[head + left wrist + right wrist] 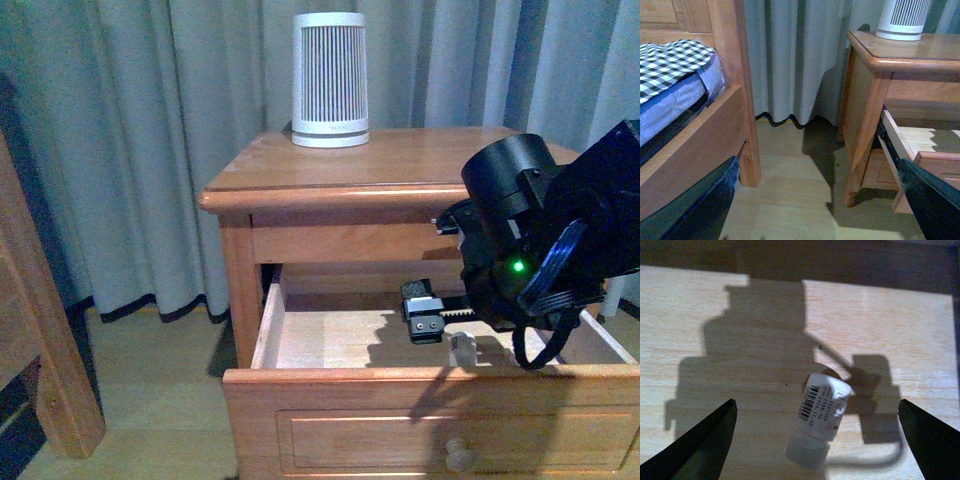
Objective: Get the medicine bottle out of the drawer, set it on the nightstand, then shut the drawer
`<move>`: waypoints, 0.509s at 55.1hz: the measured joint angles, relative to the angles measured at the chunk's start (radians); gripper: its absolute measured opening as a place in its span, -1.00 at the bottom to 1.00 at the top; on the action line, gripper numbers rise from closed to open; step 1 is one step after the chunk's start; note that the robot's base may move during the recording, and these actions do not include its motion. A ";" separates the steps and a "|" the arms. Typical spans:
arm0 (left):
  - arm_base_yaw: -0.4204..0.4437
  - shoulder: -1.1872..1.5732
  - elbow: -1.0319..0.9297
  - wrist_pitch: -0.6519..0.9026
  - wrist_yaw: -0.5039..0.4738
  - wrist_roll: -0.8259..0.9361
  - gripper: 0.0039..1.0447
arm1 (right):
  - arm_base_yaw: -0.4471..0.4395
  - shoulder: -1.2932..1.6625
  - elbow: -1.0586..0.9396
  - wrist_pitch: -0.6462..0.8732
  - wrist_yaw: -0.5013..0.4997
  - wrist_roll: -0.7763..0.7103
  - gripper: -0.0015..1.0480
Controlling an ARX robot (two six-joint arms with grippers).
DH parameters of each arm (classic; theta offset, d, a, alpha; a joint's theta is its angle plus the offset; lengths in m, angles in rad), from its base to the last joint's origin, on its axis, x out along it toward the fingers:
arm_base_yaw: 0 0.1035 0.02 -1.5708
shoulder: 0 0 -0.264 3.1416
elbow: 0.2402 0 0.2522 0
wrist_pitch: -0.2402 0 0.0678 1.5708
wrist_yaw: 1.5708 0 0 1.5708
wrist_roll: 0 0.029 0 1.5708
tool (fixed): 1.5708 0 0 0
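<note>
Drawer [430, 420] pulled out of nightstand [400, 160], pale interior exposed. Bottle [817, 420] on drawer floor, near the front wall, barcode label showing; tipped on its side. Right gripper [816, 407] over the bottle, jaws spread wide, one finger on either side, both apart from it; nothing grasped. Right arm [545, 230] reaches down into the drawer in front of the nightstand top and hides the drawer's right part. Ribbed cylinder [330, 80] at back of top, in front of curtain [150, 150]. Left gripper [818, 169] held high, facing the gap between bed frame [730, 100] and nightstand, jaws apart, empty. Checked bedding [670, 65] on bed.
</note>
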 joint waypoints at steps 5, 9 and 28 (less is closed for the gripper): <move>0.000 0.000 0.000 0.000 0.000 0.000 0.88 | 0.000 0.039 0.031 0.001 -0.001 0.010 0.87; 0.000 0.000 0.000 0.000 0.000 0.000 0.88 | 0.000 0.064 0.048 0.001 -0.002 0.015 0.87; 0.000 0.000 0.000 0.000 0.000 0.000 0.88 | -0.001 0.105 0.064 0.005 -0.017 0.074 0.72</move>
